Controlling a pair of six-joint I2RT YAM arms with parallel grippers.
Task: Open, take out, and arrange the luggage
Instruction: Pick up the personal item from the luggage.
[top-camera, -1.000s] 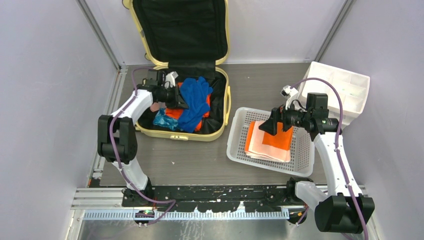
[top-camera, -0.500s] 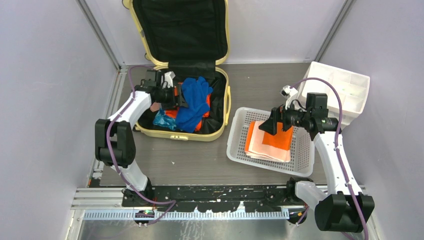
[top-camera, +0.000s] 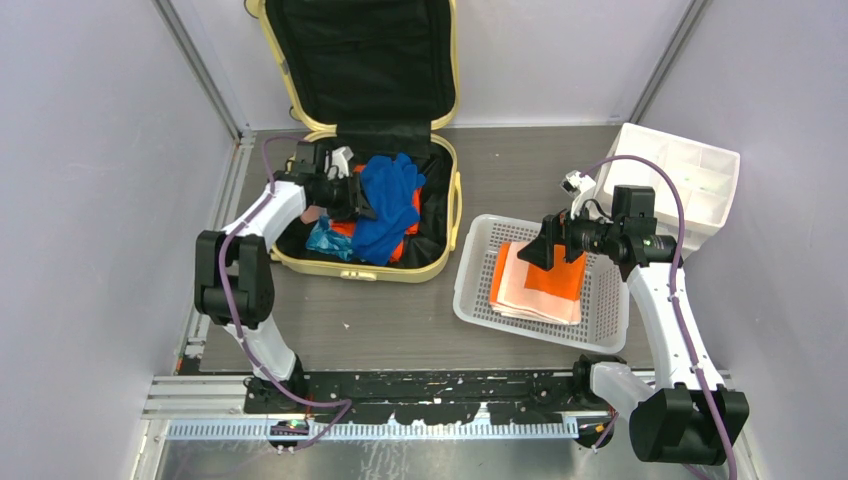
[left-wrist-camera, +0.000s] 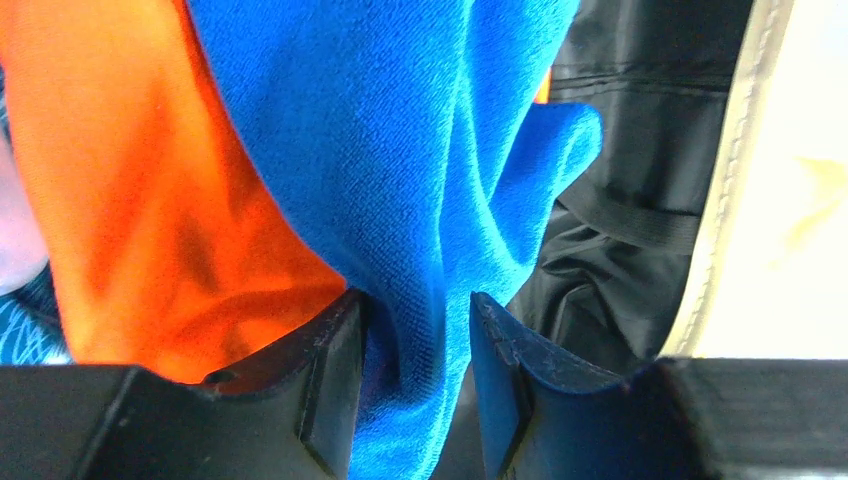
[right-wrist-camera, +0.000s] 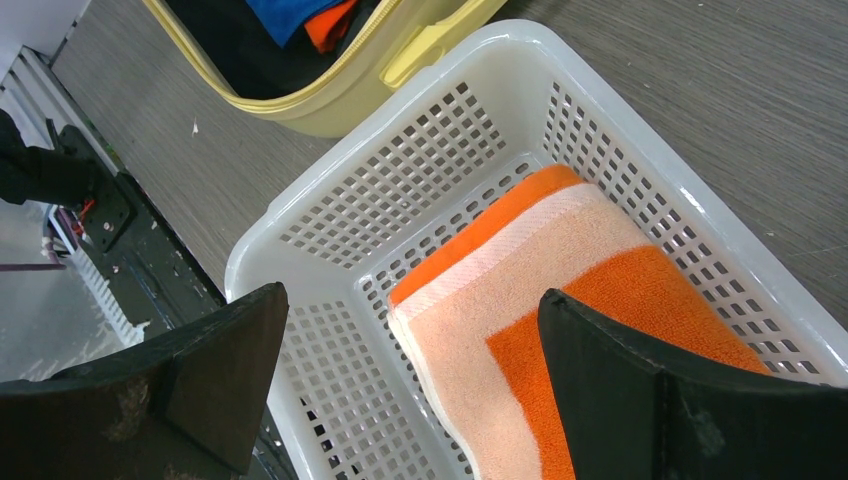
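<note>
Hardly anything has been shifted since half a second back; only the left arm's elbow has been drawn in a bit. Left pincer (left-wrist-camera: 415, 325) is closing on a fold of the blue cloth (left-wrist-camera: 400, 150), which is not yet squeezed between both fingers, and an orange cloth (left-wrist-camera: 150, 200) is bunched right against it. Both are piled inside the luggage (top-camera: 345, 268), which is laid open at the far left of the tabletop (top-camera: 400, 320), its black-lined lid stood upright at the back. Right pincer (right-wrist-camera: 410, 310) is held wide over the white basket (right-wrist-camera: 330, 200), with nothing gripped. A folded orange-and-peach towel (right-wrist-camera: 560, 290) is laid in that basket. A white drawer bin (top-camera: 690, 180) is parked just beside it, far right.
</note>
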